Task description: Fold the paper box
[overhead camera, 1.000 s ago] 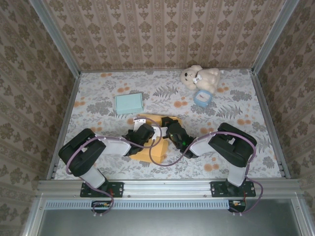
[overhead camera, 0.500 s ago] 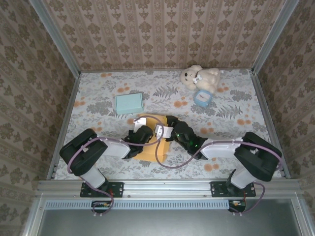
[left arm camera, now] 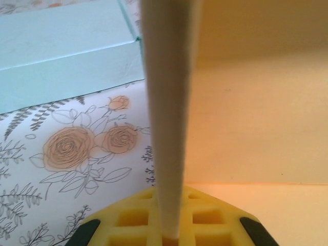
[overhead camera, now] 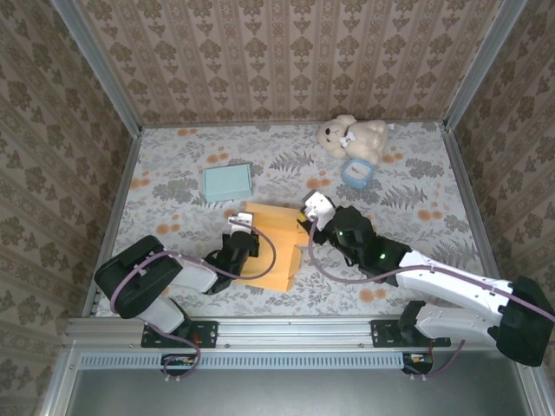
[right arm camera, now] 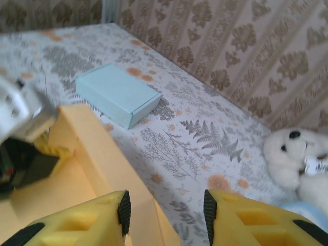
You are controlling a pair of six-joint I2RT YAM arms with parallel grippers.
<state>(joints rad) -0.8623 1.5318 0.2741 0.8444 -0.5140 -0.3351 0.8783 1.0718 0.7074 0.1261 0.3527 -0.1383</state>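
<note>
Forward, seemingly low: right end effector (right arm camera: pixel 166 211).

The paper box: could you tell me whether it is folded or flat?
Partly folded: one flap stands upright, pinched by the left gripper; the adjoining panel lies flat.

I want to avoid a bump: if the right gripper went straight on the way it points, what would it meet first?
Probably the upright wall of the orange paper box, which stands between the open fingers of the right gripper. The teal box lies farther off, somewhat left, though depth is unclear.
</note>
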